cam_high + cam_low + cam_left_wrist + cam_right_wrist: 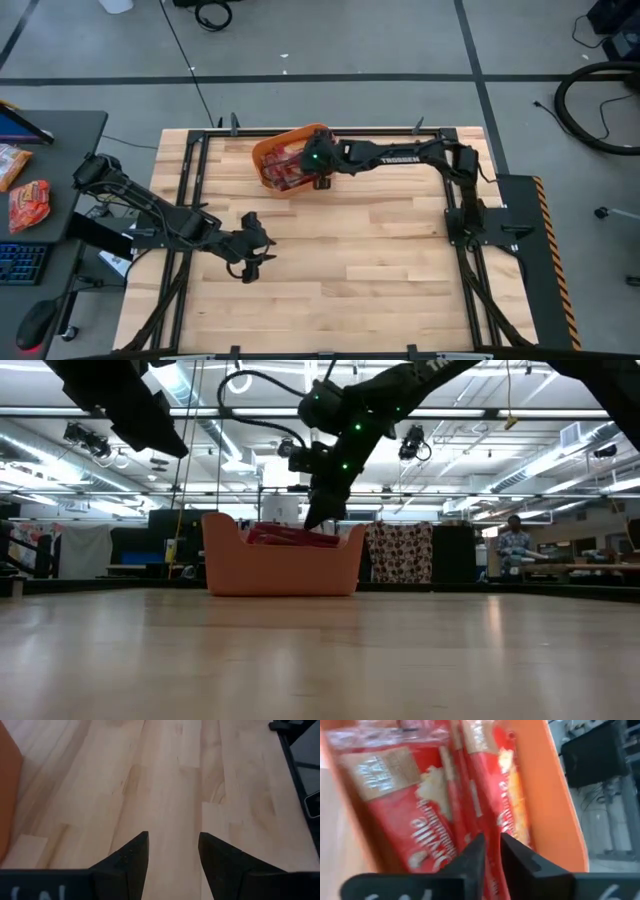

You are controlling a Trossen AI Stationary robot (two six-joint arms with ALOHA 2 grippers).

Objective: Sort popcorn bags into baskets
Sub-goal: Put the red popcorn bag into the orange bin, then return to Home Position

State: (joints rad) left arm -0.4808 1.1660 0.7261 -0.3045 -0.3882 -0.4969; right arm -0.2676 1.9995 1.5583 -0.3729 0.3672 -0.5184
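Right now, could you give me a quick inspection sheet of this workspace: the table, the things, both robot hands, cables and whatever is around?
Surface: pale wooden plank table, bare across its middle.
Job's things: orange plastic tub basket at the far edge; flat red popcorn bags packed inside.
Clutter: nothing seen on the table.
Hands: right hand dips into the basket, fingers nearly closed just above the bags, whether gripping one is unclear; left hand open above bare wood, holding nothing.
Cables: black cable trailing on the grey floor behind the table.
Surroundings: two more red packets on a dark side desk; a person far back in the room.
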